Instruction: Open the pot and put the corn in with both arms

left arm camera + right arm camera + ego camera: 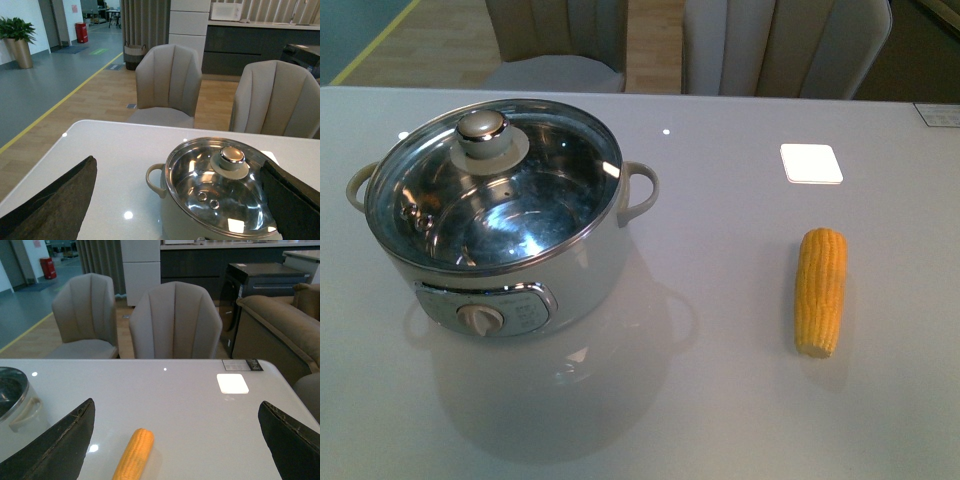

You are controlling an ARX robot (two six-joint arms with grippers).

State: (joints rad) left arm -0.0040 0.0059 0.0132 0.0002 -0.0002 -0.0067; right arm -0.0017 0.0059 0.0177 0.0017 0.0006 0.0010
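**Lid on, corn waiting: the knob lift comes first**

The pot (510,250) stands on the left part of the white table (720,400), dial panel facing the robot, with the glass lid (520,200) seated flat on its steel rim. The lid's round knob (483,127) sits off centre toward the far side. The corn (820,290) lies well apart to the right, lengthwise away from the robot and touching nothing.

The left gripper (176,164) hangs short of the pot with its fingers (55,200) spread wide and empty. The knob shows between them in the left wrist view. The right gripper (175,404) is likewise released, holding nothing, with the cob slightly off its centre line.

The step in hand looks like opening. The left arm should centre on the knob, descend straight and close below its crown. A vertical lift would keep the rim from dragging the pot. The lid is best carried away from the corn's path. The right arm should grasp the cob across its middle, fingers square to its length, since it may roll. Two grey chairs (780,45) stand beyond the table.
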